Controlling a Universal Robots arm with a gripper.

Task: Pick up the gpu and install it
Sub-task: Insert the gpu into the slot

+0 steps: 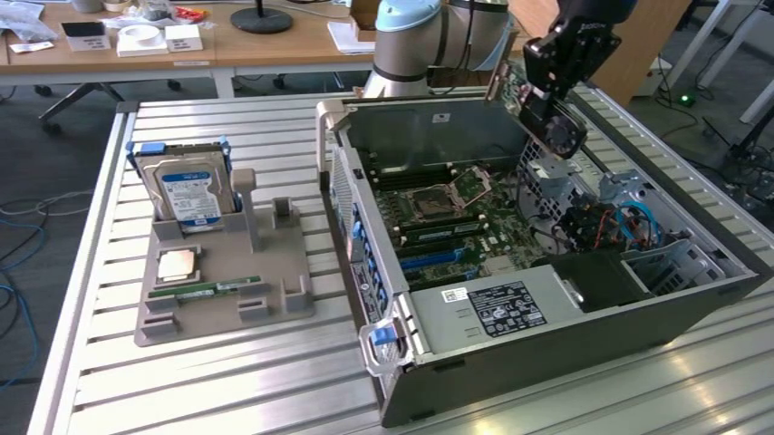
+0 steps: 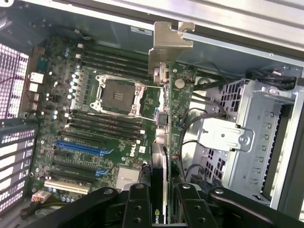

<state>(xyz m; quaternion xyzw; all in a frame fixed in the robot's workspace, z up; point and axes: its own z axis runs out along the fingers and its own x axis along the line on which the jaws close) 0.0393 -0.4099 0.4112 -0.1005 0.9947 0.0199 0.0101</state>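
Tool [image 1: 541,95] clenched on gpu [image 1: 552,129], upper right of the exterior view, above the open case [image 1: 545,308]; card not yet seated.

Judgement: card is light, stiff and fragile. Grip on board and cooler looks sound; keep off the contact edge.

Wrist view gives the card edge-on, bracket [image 2: 167,45] leading, over the motherboard [image 2: 95,118]. Exterior view gives its height and tilt above the case.

Bright, even ambient light. Glare on the table [image 1: 242,381] slats and gpu [image 2: 167,52] bracket; computer case [image 1: 581,362] interior shaded.
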